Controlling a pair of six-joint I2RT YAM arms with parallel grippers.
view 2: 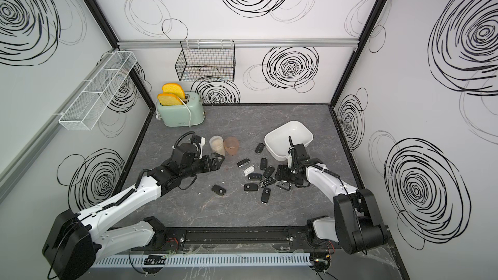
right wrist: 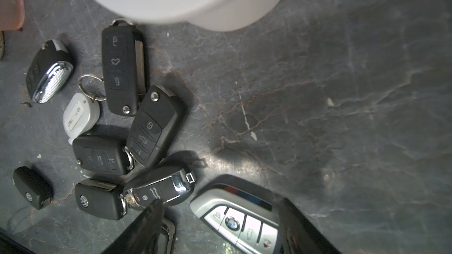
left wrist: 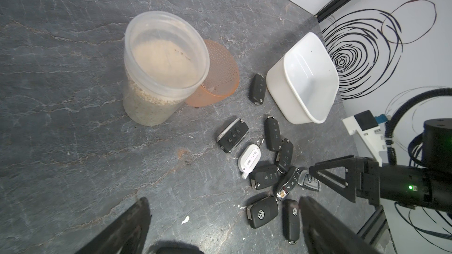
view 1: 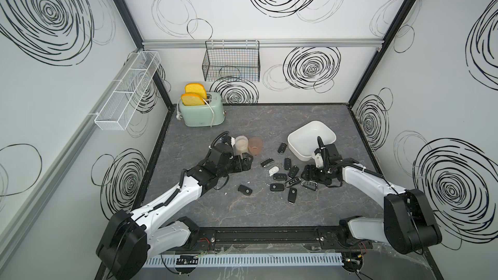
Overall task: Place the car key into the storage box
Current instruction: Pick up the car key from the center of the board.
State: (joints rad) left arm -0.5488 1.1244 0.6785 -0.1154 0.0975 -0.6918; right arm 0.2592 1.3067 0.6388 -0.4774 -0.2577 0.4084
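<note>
Car key (right wrist: 241,223) (silver face, BMW badge): flat on tabletop (right wrist: 342,94), btwn fingers (right wrist: 300,230) of R gripper (right wrist: 221,201); jaws spread, one each side of key, gap visible only on left side in R wrist view, no grasp. Chrome-ended fob (right wrist: 159,189) lies just beside key; one finger overlaps its end in R wrist view. Past it: cluster of black flip keys (right wrist: 156,125) w/ white tag fob (right wrist: 80,116) on a split ring, several touching or overlapping. Storage box (view 1: 297,150): near key but apart, bare tabletop btwn them; R wrist hardware overlaps its near wall in both top views. One black key (view 1: 282,147) sits just beside box wall; a lone black key (view 1: 245,189) lies well apart from cluster, on L arm's side. L gripper (view 1: 247,160): jaws fully spread, empty, held near clear jar (view 1: 240,144) of pale grain and orange cup (view 1: 255,145), side by side. Mint toaster (view 1: 202,111) w/ 2 bread slices (view 1: 194,91) at rear L corner
</note>
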